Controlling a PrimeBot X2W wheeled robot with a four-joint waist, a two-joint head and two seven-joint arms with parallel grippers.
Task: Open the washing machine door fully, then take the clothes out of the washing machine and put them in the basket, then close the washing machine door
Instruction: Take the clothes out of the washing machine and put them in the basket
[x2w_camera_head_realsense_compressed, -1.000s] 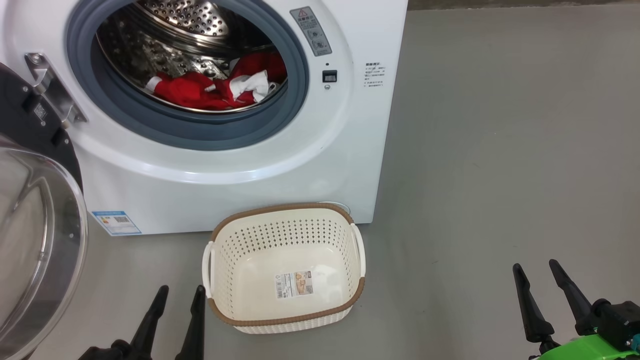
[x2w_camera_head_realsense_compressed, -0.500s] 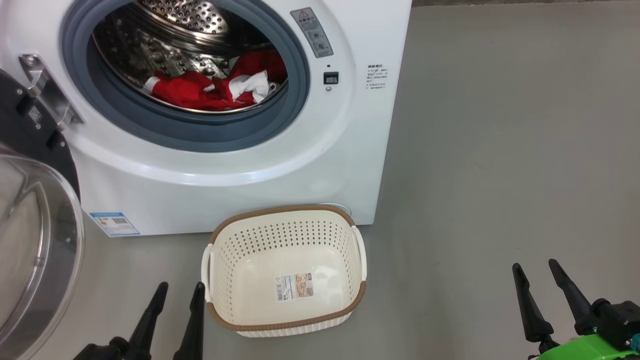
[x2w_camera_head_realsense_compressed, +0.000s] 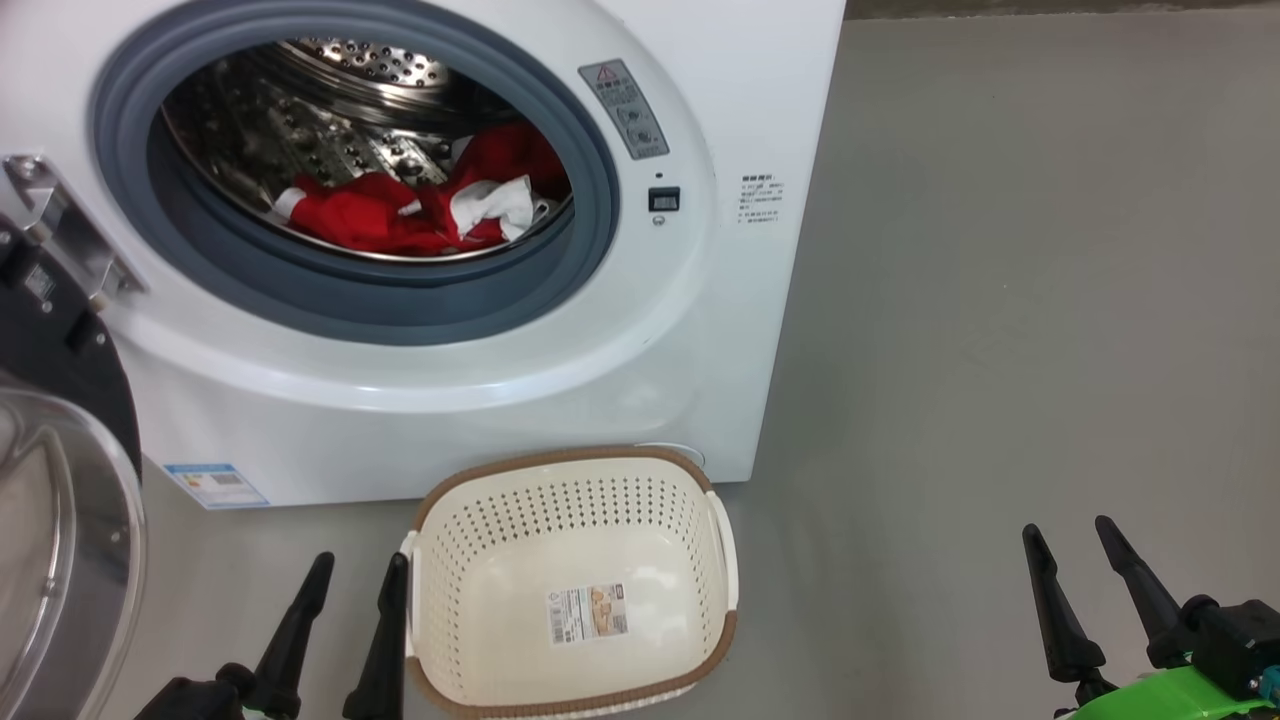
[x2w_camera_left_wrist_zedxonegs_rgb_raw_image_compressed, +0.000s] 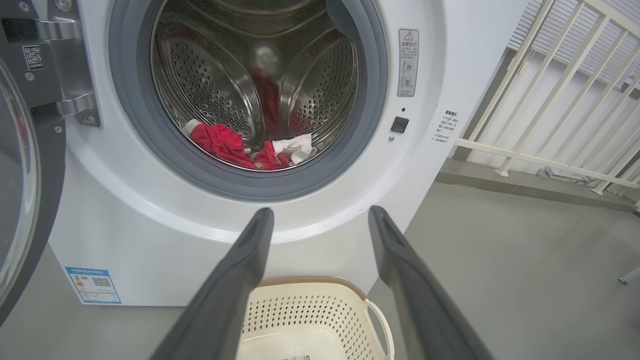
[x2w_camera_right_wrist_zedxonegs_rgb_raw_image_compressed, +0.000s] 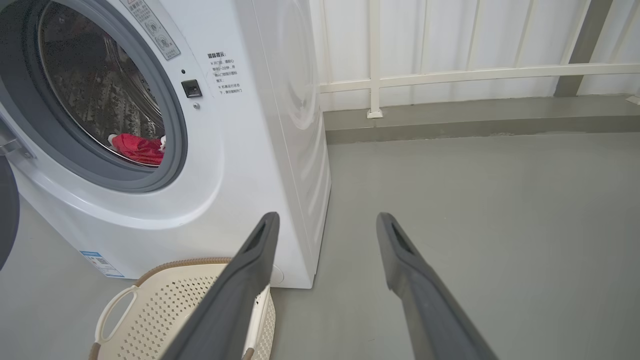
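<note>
One basket (x2w_camera_head_realsense_compressed: 560, 458) before washing machine (x2w_camera_head_realsense_compressed: 500, 400), clothes (x2w_camera_head_realsense_compressed: 370, 215) in drum (x2w_camera_head_realsense_compressed: 300, 130)

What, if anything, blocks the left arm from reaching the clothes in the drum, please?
Likely nothing, so yes: the washing machine door is swung aside and the open left gripper faces the clothes unobstructed.

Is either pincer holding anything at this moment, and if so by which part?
Nothing is held. The left pincer and right pincer both stand open and empty; the clothes lie in the washing machine drum.
</note>
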